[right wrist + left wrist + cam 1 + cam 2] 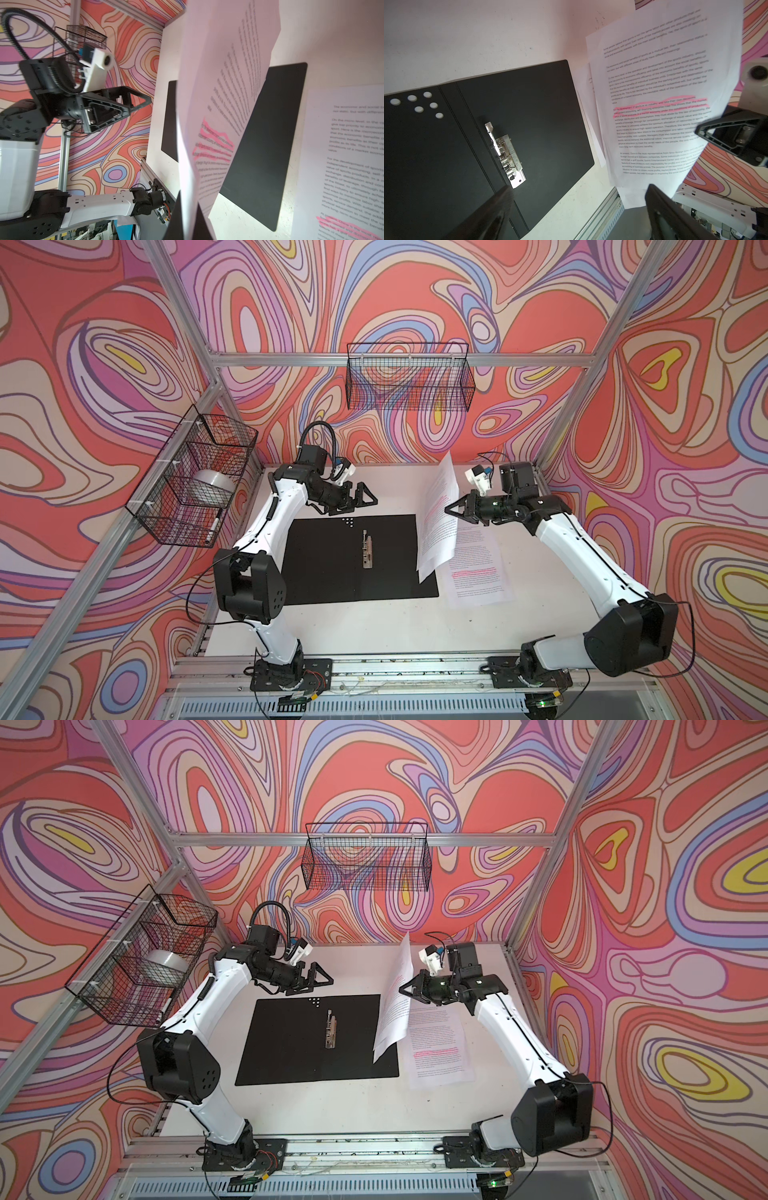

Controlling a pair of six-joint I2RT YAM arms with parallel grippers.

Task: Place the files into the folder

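Files (434, 539): printed sheets with pink highlighter, held up clear of the table (374, 626) and standing nearly on edge, just right of the folder. Looks like more than one sheet, can't count them tbh
Loose sheet (478, 568): same kind of page, lying flat on the table right of the folder, partly hidden behind the raised ones in both top views
Folder (332, 568): open flat mid-table, black inside facing up, metal clip (367, 549) sitting on its middle
Right claw (449, 510): clamped tight on the raised files, about halfway up their edge
Left claw (360, 504): spread wide with nothing in it, hanging over the folder's far edge
Overlap: bottom corner of the raised files crosses the folder's right edge in both top views; touching or not, can't tell
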